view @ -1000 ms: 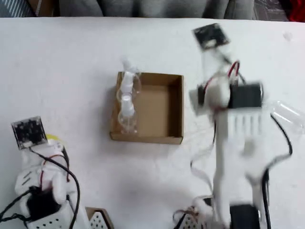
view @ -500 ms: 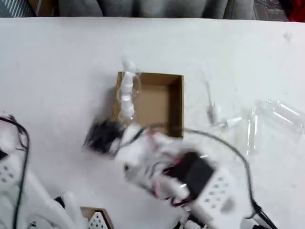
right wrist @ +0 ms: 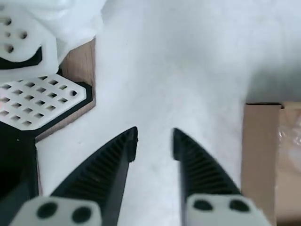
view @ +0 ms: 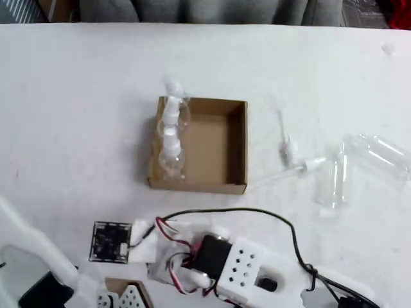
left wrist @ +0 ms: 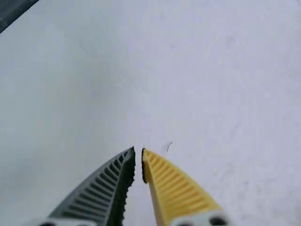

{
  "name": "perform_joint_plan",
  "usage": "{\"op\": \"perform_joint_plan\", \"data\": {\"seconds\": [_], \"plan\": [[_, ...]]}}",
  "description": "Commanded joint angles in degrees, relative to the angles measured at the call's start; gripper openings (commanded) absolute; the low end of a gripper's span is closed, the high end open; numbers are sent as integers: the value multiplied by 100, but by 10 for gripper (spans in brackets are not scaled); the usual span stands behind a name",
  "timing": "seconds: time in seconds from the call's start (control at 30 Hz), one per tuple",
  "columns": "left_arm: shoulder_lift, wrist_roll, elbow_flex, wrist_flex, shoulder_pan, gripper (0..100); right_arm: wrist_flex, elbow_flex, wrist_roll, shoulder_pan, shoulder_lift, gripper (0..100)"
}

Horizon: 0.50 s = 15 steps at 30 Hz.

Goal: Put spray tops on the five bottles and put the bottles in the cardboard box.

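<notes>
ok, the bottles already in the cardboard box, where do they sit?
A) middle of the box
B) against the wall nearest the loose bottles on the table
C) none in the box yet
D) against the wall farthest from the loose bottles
D: in the high view the boxed bottles lie along the wall of the cardboard box opposite the side where the loose bottles lie on the table.

cardboard box [view: 217, 144] right half free | bottles [view: 171, 138] along its left wall | right arm [view: 241, 269] across near edge
</notes>
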<state>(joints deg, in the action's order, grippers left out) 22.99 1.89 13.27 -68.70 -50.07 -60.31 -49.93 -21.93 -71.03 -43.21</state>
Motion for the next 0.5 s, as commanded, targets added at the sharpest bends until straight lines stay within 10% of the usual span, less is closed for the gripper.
{"op": "perform_joint_plan", "data": {"seconds": [0.0,0.47], "plan": [[22,-18,-369,-35,-48,22,119,62,-26,-101,-75,238],[31,712,-369,-554,303,24,-2730,2233,-88,1323,-1719,149]]}}
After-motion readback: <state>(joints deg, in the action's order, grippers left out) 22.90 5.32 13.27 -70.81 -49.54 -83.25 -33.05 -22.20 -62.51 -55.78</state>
